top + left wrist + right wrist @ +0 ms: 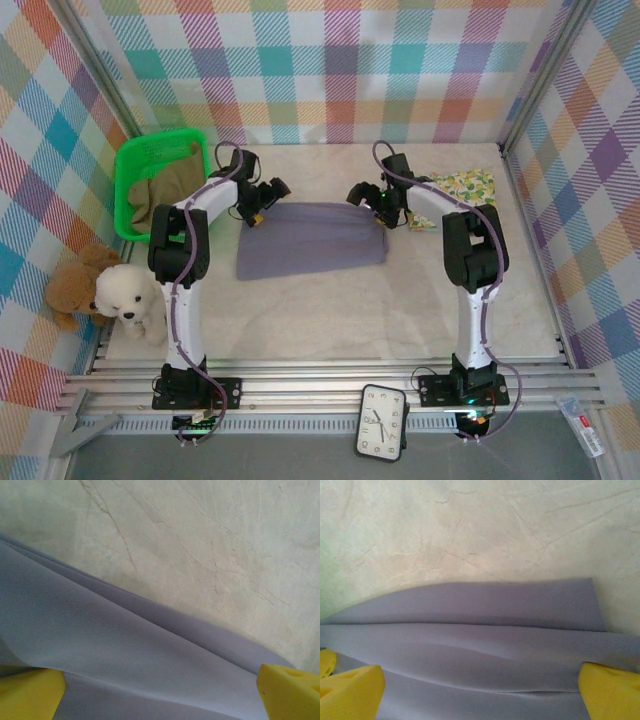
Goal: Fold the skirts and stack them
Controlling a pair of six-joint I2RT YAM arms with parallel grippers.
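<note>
From above, the grey-lavender skirt (312, 240) lies folded flat mid-table (330, 310); the left gripper (262, 203) hangs at its far left corner and the right gripper (370, 200) at its far right corner; a floral skirt (462, 185) lies far right, an olive-khaki skirt (172, 180) in the green basket (124, 195).

On the left wrist, the yellow pads (30, 692) stand wide apart, lavender cloth spanning the gap between them.

On the right wrist, the jaws are equally wide; the skirt's folded edges run across between the pads (610, 690).
</note>
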